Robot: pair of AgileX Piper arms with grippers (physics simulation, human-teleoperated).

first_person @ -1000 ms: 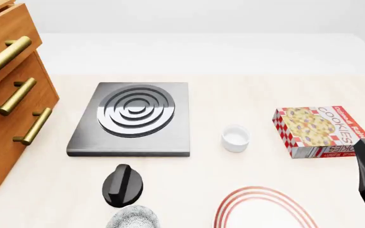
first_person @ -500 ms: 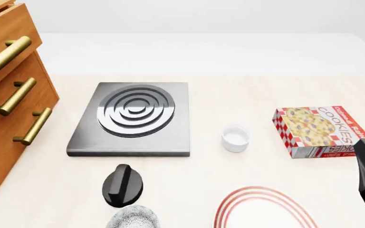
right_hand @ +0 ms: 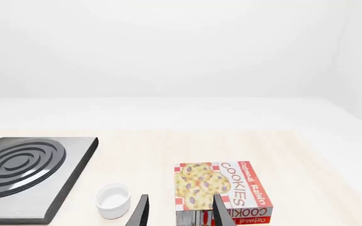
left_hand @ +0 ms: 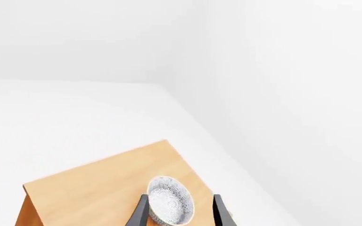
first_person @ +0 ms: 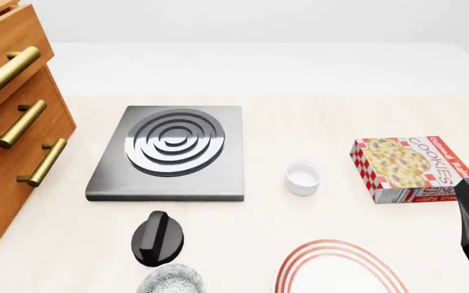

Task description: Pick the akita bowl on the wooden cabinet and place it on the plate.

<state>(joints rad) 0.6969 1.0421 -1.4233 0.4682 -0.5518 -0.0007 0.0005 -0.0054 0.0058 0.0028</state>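
The round white akita bowl with fine grey-black speckles (left_hand: pixel 170 205) sits on the flat top of the tall orange-brown wooden cabinet (left_hand: pixel 99 188), near one corner of that top. In the left wrist view the left gripper (left_hand: pixel 177 214) has its two dark fingers spread, one on each side of the bowl the left one right at its rim and the right one with a small gap to it, so the jaws stand apart and clamp nothing.

In the front view the cabinet (first_person: pixel 10 131) fills the left edge, its brass bar handles facing right. The flat white plate with red concentric rings (first_person: pixel 341 268) lies at the near edge of the table, right of centre. A second speckled bowl (first_person: pixel 169 279) lies at the near edge to its left, just nearer than a black knob (first_person: pixel 158 237). Farther back is the grey square stove slab with rings (first_person: pixel 171 151), a small plain white cup (first_person: pixel 302 177) to its right, and a red-and-white cookie box (first_person: pixel 410 168) beyond that.

The right gripper (right_hand: pixel 178 212) hovers just on the near side of the cookie box (right_hand: pixel 224 192), fingers apart and empty.
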